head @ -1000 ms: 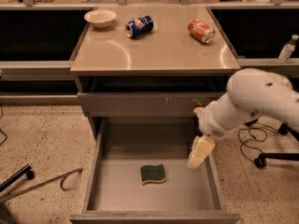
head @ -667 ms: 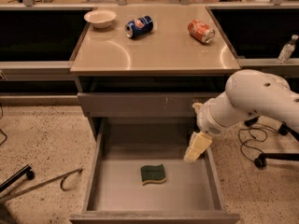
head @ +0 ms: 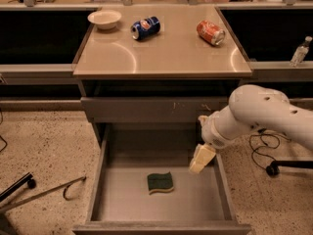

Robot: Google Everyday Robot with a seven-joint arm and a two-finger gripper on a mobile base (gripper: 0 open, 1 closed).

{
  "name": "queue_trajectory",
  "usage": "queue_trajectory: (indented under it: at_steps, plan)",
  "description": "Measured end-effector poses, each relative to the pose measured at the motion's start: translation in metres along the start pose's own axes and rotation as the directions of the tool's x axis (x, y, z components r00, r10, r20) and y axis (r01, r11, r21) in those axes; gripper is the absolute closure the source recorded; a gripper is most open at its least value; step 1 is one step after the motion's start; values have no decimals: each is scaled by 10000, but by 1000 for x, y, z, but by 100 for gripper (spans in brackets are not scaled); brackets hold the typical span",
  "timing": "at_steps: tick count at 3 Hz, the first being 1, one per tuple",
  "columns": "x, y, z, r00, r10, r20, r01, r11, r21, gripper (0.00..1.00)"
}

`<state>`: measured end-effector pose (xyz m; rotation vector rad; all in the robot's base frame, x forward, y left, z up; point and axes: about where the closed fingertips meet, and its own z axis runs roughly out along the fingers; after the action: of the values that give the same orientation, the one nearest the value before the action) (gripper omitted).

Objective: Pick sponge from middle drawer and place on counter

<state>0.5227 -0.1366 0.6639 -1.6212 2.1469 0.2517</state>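
Observation:
The sponge (head: pixel 160 183), dark green on top with a yellow edge, lies flat on the bottom of the open middle drawer (head: pixel 127 199), near its centre. My gripper (head: pixel 201 159) hangs over the drawer's right side, a little to the right of the sponge and above it, apart from it. The white arm comes in from the right. The beige counter (head: pixel 166 53) tops the cabinet above the drawer.
On the counter stand a white bowl (head: pixel 104 19) at the back left, a blue can (head: pixel 145 27) on its side and a red can (head: pixel 211 32) on its side. A clear bottle (head: pixel 299 52) stands on the right ledge. A closed drawer front (head: pixel 146 109) sits above the open drawer.
My gripper has moved a little to the left and down over the drawer's right side, closer to the sponge. The sponge has not moved.

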Motion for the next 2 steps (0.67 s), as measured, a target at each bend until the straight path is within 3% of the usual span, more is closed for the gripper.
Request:
queue_trajectory:
  at_steps: [2]
  plan:
    - [22,1,114,9947,387,950,-368,9991,-215,0]
